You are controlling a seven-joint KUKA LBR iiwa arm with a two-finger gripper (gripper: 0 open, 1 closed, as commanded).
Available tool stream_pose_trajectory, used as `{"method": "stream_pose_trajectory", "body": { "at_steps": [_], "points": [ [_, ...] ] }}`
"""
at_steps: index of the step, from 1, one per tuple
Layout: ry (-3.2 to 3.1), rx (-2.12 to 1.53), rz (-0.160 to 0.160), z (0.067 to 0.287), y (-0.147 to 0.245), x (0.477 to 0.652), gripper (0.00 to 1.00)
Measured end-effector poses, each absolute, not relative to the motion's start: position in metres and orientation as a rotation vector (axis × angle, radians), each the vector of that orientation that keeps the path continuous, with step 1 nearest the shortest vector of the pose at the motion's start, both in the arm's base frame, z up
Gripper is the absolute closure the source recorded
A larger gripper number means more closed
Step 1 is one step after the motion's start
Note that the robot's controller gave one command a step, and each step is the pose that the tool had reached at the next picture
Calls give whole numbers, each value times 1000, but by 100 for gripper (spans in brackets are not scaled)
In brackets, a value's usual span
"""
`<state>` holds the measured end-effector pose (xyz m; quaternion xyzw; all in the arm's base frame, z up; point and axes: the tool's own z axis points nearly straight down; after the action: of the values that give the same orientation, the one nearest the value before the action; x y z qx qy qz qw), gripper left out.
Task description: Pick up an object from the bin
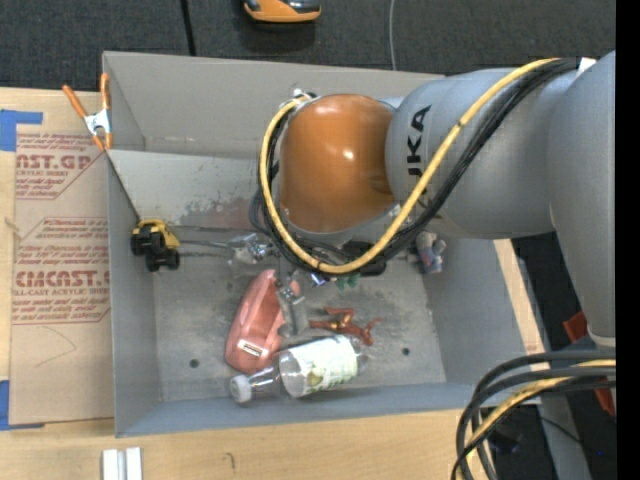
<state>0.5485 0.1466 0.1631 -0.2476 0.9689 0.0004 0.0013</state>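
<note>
The gripper (291, 293), its grip state impossible to judge, is hanging over the pink pouch (255, 323), whose slick skin and neighbouring bottle (312, 366) are probably threatening a slip.

In the bin (130, 298), bottle (305, 367) at the front, tube (254, 320) touching behind it, toy (154, 243) well left.

Scuffed matt metal bin (185, 343); clear glossy, seemingly plastic bottle (312, 365).

Bare bin floor (190, 333) at near left and near right; pink bottle (254, 323), clear bottle (310, 367) and red piece (345, 322) block the near middle.
</note>
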Motion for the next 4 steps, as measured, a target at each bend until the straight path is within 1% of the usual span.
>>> {"method": "stream_pose_trajectory", "body": {
  "at_steps": [1, 2, 3, 4],
  "points": [
    [3039, -781, 3, 130, 132, 588, 0],
    [2892, -1264, 0, 98, 138, 588, 0],
    [2838, -1388, 0, 79, 138, 593, 100],
    [2838, -1388, 1, 79, 138, 593, 100]
  ]
}}
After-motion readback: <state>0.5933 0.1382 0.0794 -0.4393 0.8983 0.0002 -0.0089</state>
